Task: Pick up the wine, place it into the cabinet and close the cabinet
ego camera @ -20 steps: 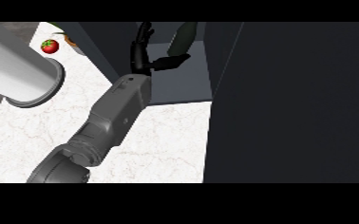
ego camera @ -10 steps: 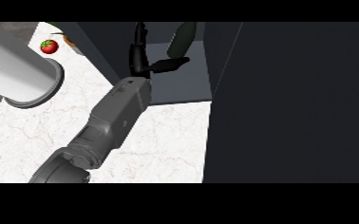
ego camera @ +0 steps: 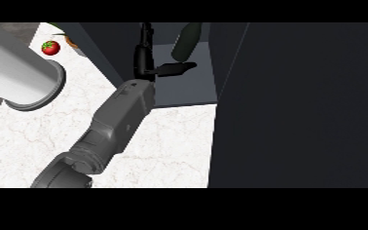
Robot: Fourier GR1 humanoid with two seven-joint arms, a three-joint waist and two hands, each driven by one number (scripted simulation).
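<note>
The wine bottle (ego camera: 187,41), dark green, leans slightly inside the dark cabinet (ego camera: 183,88), near its back. My left hand (ego camera: 144,57) is inside the cabinet just left of the bottle. Its fingers point straight up and its thumb sticks out to the right below the bottle, with a small gap between them. The hand holds nothing. A large dark panel (ego camera: 295,102), apparently the cabinet door, fills the right side of the view. My right hand does not show.
A wide grey cylinder (ego camera: 27,78) stands on the white marble counter (ego camera: 169,146) at the left. A red tomato (ego camera: 49,47) and part of an orange object (ego camera: 72,40) lie behind it.
My left hand has turned more edge-on, with its fingers drawn closer together. The bottle stays where it was in the cabinet.
</note>
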